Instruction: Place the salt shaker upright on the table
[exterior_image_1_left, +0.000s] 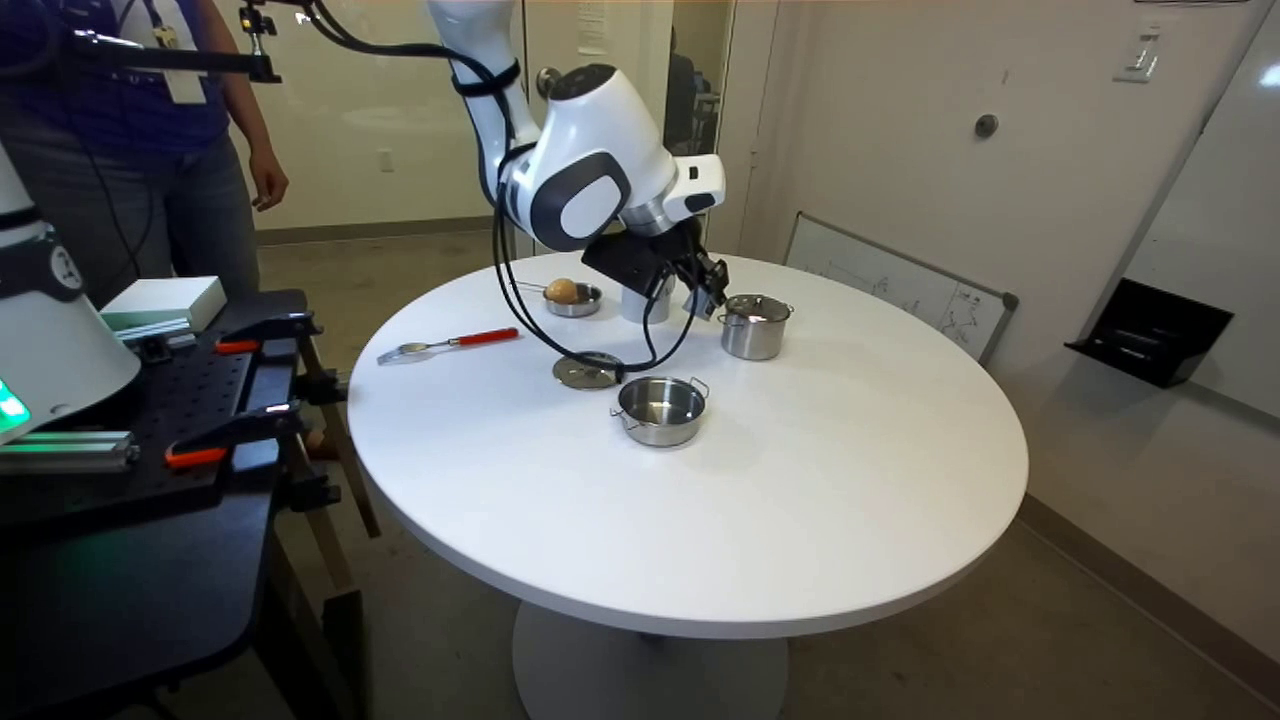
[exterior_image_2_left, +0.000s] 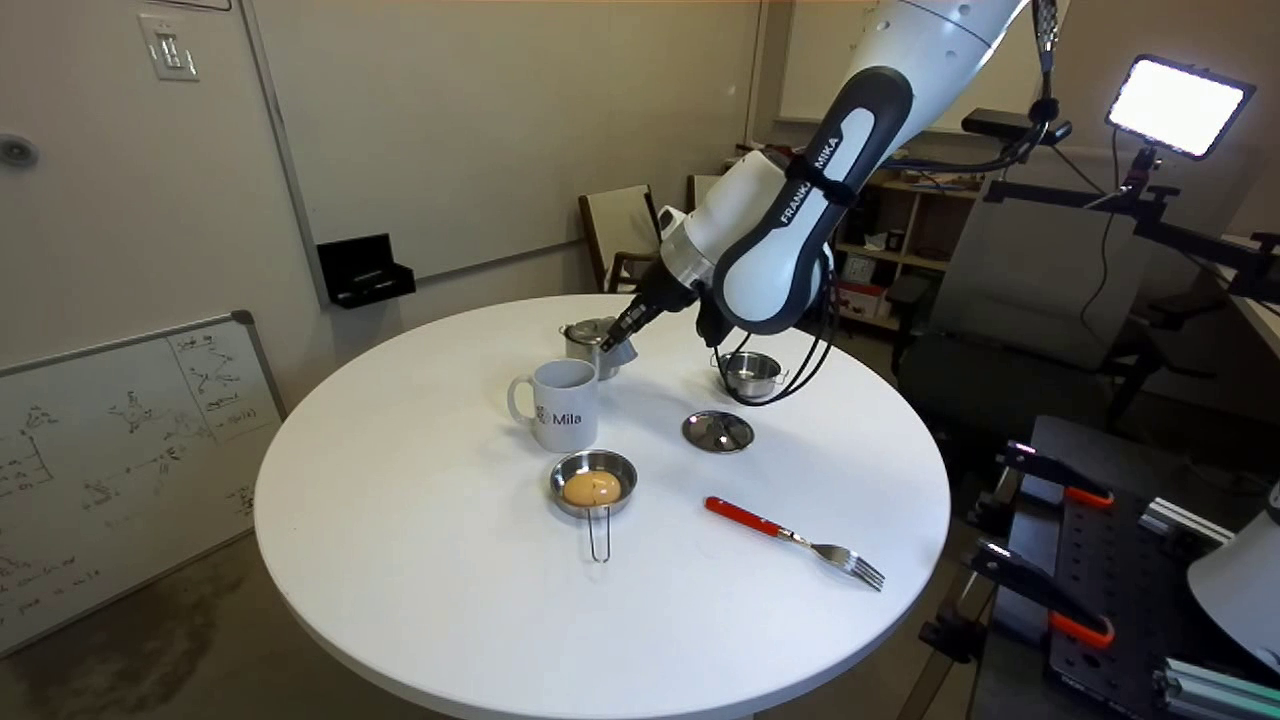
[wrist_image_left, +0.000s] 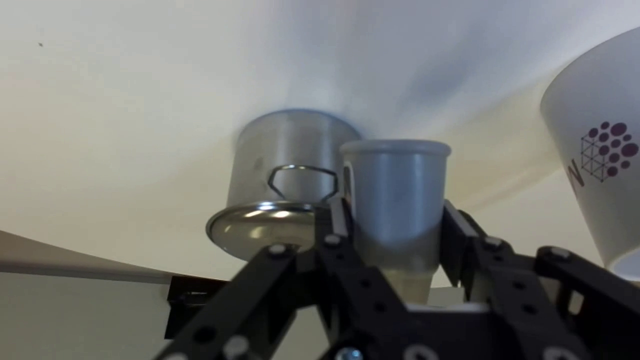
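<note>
A black gripper (wrist_image_left: 398, 217) clasps a small whitish shaker (wrist_image_left: 397, 185), one jaw against each side of its wall. The shaker's lipped end juts out beyond the jaws; its narrower, yellowish end lies back toward the palm. In an exterior view it appears to lean, and whether it touches the white table (exterior_image_2_left: 420, 520) cannot be told. In the wrist view, a lidded steel pot (wrist_image_left: 292, 145) is just left of the jaws, any contact unclear, and a mug (wrist_image_left: 600, 150) is farther off to their right. The shaker is probably light and stiff, its smooth sides perhaps slippery; a hold at mid-wall, behind the lip, seems sound for setting it upright.
</note>
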